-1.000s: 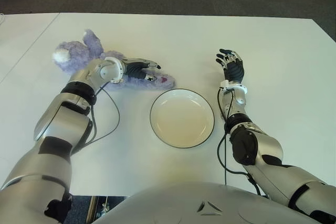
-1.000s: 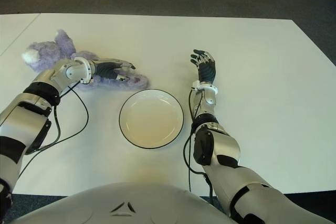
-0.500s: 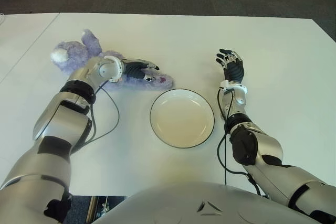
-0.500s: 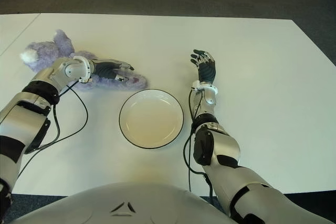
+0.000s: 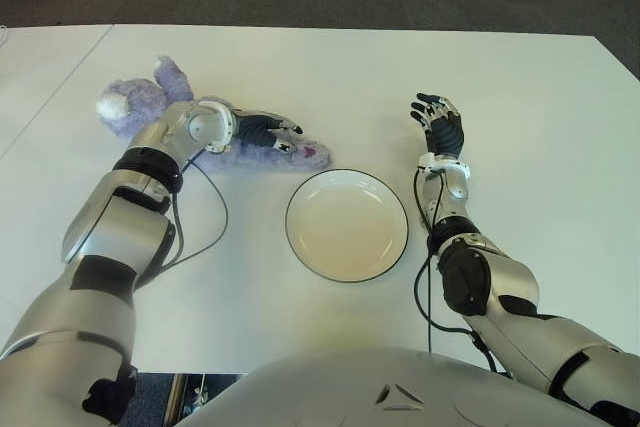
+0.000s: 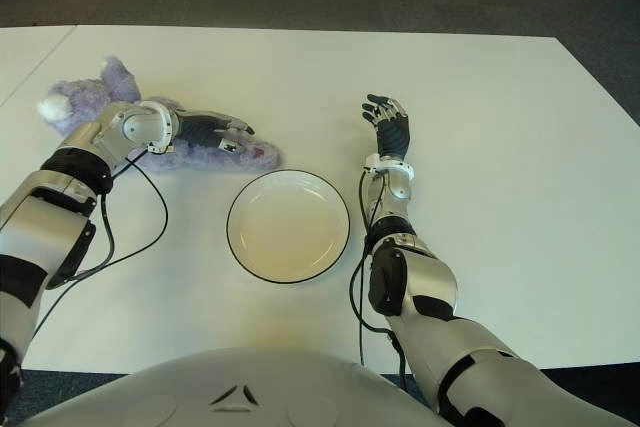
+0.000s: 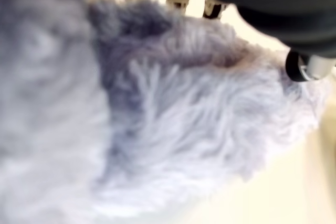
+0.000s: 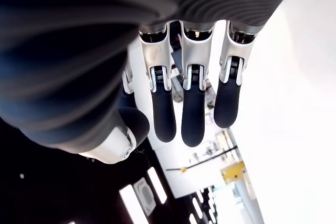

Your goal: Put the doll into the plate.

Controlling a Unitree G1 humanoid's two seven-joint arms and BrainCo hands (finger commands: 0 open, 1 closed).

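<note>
Doll (image 5: 150, 107): purple plush, lying on the white table (image 5: 330, 67) at the robot's left, long axis roughly side to side, pale fluffy end farthest left, pink-marked tip nearest the plate. Plate (image 5: 347, 224): white with dark rim, empty, centre of table, just beyond the doll's near tip but apart from it, lying to the right and slightly nearer the body. Left hand (image 5: 262, 131): laid over the doll's middle, palm down, fingers extended along the plush toward the plate; fur filling its wrist view right up to the fingers, so pressed against it; not yet curled tight, grasp judged unfinished. Nearer arm by far: the left. Right hand (image 5: 439, 127): idle, shown to the right of the plate, fingers half curled, holding nothing. Coming move judged to need a closing of the left fingers, then a short carry rightward.
</note>
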